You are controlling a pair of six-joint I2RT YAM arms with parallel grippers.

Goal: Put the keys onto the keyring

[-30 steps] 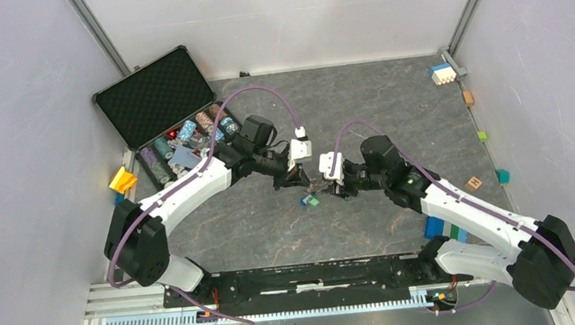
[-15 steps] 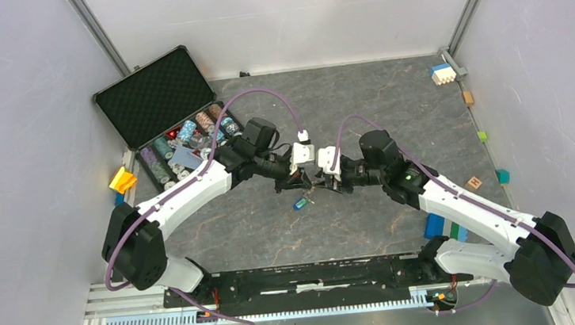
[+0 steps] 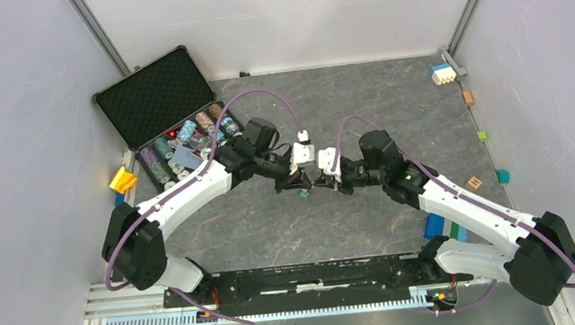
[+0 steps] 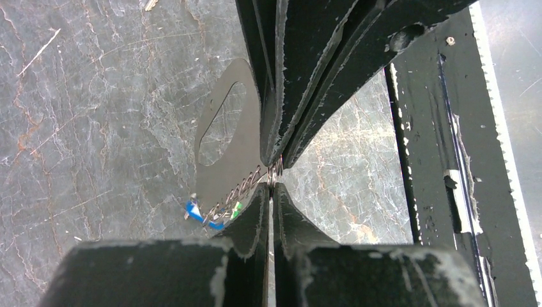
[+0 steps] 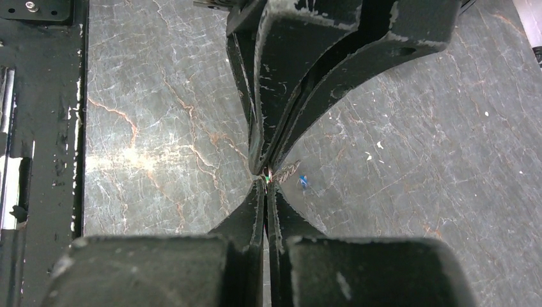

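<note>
Your closed left gripper (image 4: 271,189) is pinching the keyring (image 4: 241,190) by its wiry chain above the table (image 3: 275,235), mid-scene, blue tag (image 4: 192,210) and green tag (image 4: 235,208) dangling. Your closed right gripper (image 5: 266,182) is meeting it tip-to-tip. The chip case (image 3: 154,96) is sitting well apart, far-left.

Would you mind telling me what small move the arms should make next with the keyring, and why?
Probably hold the left gripper still and ease the right gripper slightly back to tension the keyring. Both are shut tip to tip at its chain stretch, blue tag and green tag dangling; the exact grip is unclear.
</note>
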